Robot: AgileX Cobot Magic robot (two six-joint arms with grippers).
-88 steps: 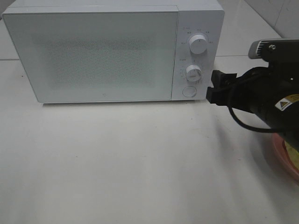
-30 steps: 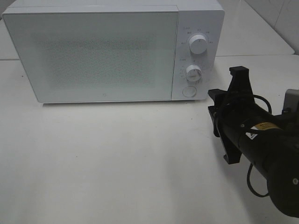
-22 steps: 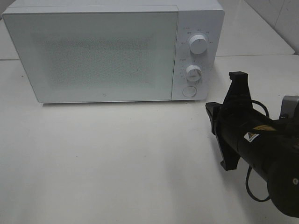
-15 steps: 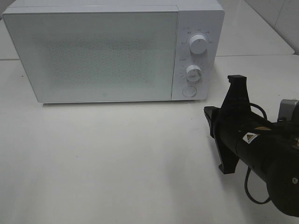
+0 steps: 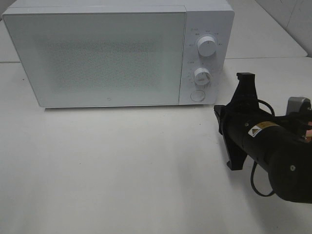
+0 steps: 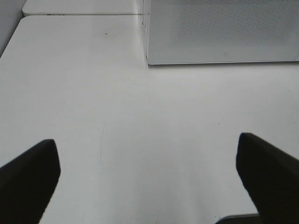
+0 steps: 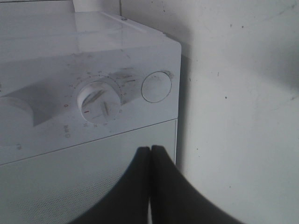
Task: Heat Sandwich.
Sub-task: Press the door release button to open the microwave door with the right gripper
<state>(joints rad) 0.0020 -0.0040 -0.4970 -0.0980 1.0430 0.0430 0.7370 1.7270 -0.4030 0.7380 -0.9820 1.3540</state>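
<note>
**Step in hand (my reading):** getting the microwave (image 5: 97, 58) open. Its door is shut and nothing is loaded yet.

**Right gripper (image 5: 219, 116):** fingers pressed together with nothing between them. It is rolled on its side and hangs just off the microwave's control-panel end, apart from it. In the wrist view the closed tips (image 7: 150, 150) point at the panel, short of the round button (image 7: 156, 87) and to one side of it.

**Left gripper (image 6: 147, 140):** fingers spread wide, holding nothing, over bare table (image 5: 122, 170). It faces the microwave's far lower corner and is well apart from it.

**Panel:** upper dial (image 5: 207, 46), lower dial (image 5: 201, 75), then the round button at the bottom.

**Next move, as I judge it:** I bring the closed right tips square onto the round button and push straight in, presumably to release the door. I need to stay clear of the lower dial just beside it; an off-centre push could slip off the button's edge.

**Sandwich:** not in view in any camera. I cannot place it, nor tell which way it points or how its long axis lies. Possibly it is hidden behind the right arm's bulk.
</note>
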